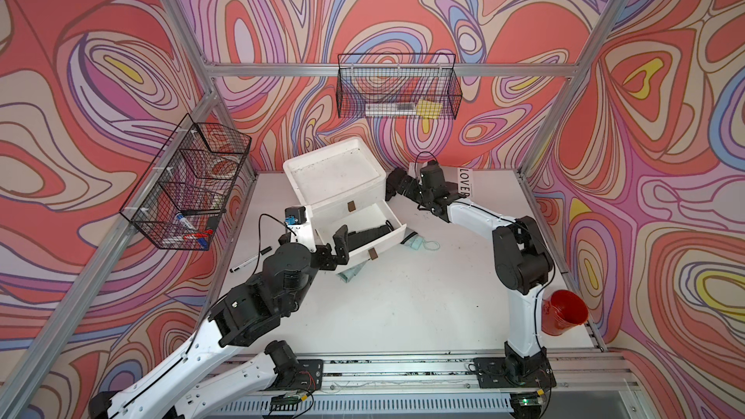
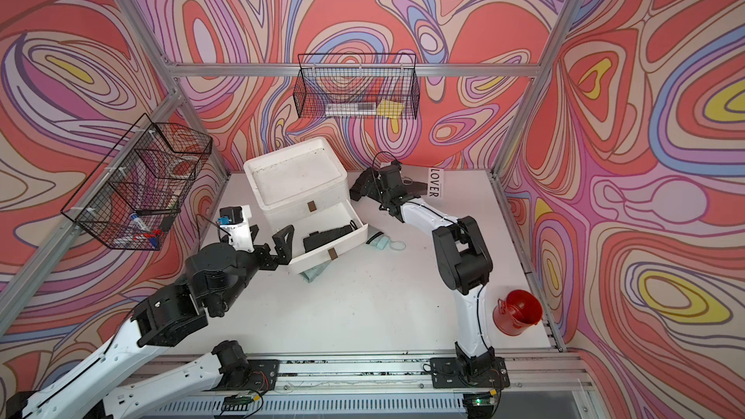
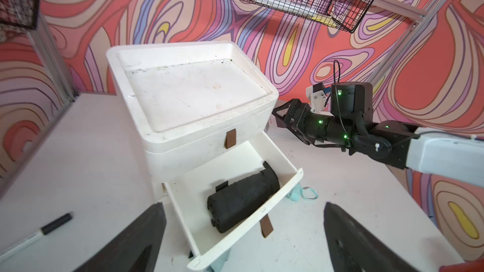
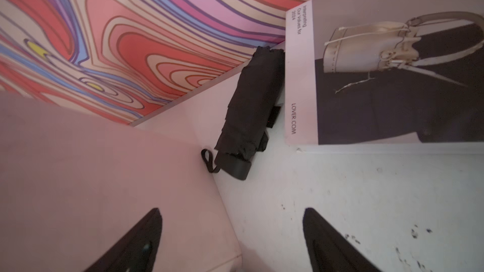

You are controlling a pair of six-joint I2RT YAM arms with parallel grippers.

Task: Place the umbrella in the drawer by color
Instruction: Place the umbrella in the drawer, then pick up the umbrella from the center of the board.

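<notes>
While the pulled-out lower white drawer [image 3: 277, 153] of the white plastic two-drawer cabinet [image 1: 322, 195] stands at about 11 o'clock on the white tabletop [image 1: 403, 308], counting the arm bases as 6, I see one black folded fabric umbrella [image 3: 243, 200] lying slantwise inside it. My left pincer [image 1: 341, 247] hovers just beside the drawer's front corner, jaws spread wide and empty.

What matters now is the second black folded umbrella [image 4: 251, 111]. It lies on the tabletop at about 1 o'clock, between the cabinet's rear corner and a glossy magazine [image 4: 392, 74] with a pale handbag on its cover, close to the back wall. My right pincer [image 4: 231, 211] is near it, jaws apart and holding nothing, so the right arm is plainly the nearer one.

From that pincer the umbrella lies straight ahead, handle and wrist loop toward the jaws, tip toward the wall. Its long axis runs nearly along my line of approach, so the jaws would straddle its width. The right arm hides most of it in both top views, and I cannot tell whether its far side tucks under the magazine's edge or only touches it.

I judge the next move to be a short advance and a close on the body, with little room for the cabinet-side finger. Being black too, it should go in the same drawer.
</notes>
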